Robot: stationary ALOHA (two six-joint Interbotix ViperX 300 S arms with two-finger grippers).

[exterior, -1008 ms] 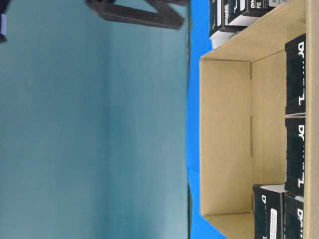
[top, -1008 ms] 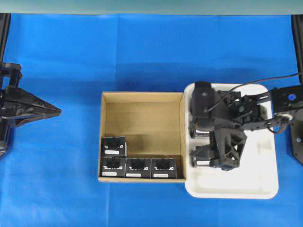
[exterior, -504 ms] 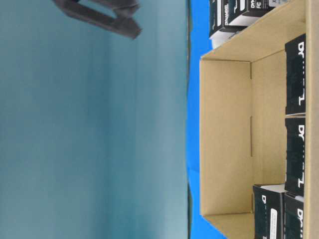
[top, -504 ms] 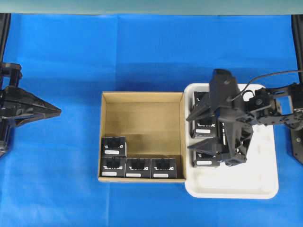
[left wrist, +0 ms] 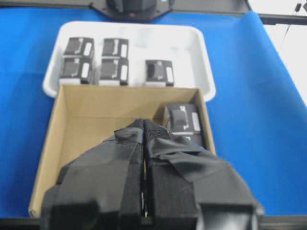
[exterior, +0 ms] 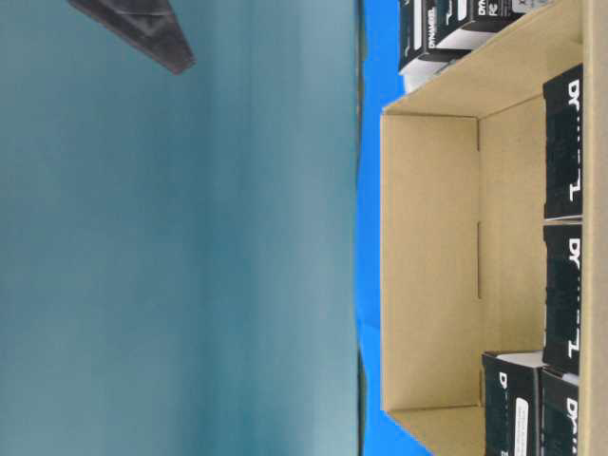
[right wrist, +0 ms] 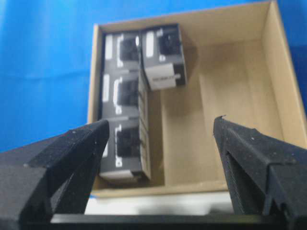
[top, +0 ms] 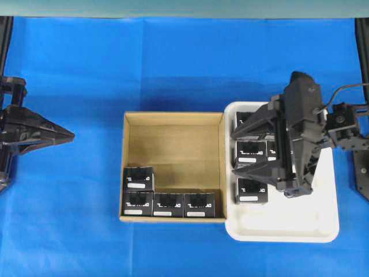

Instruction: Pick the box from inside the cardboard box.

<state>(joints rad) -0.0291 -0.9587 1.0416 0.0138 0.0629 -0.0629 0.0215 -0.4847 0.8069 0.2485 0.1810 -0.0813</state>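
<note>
The brown cardboard box (top: 173, 144) lies mid-table and holds several black boxes along its near-left corner, one of them (top: 138, 179) set behind the front row. In the right wrist view those boxes (right wrist: 122, 148) fill the carton's (right wrist: 225, 96) left side. My right gripper (top: 233, 154) hovers open above the tray's left part, pointing at the carton, with nothing between its fingers (right wrist: 220, 129). My left gripper (top: 72, 136) stays shut and empty at the far left edge, well away from the carton (left wrist: 86, 110).
A white tray (top: 282, 228) touches the carton's right wall and carries several more black boxes (top: 251, 190); they also show in the left wrist view (left wrist: 158, 73). Blue cloth (top: 173, 69) covers the table. One dark finger (exterior: 133, 24) shows high in the table-level view.
My right arm has risen and drawn back to the right over the tray, staying open and uncovering the boxes beneath it. The left arm has not moved.
</note>
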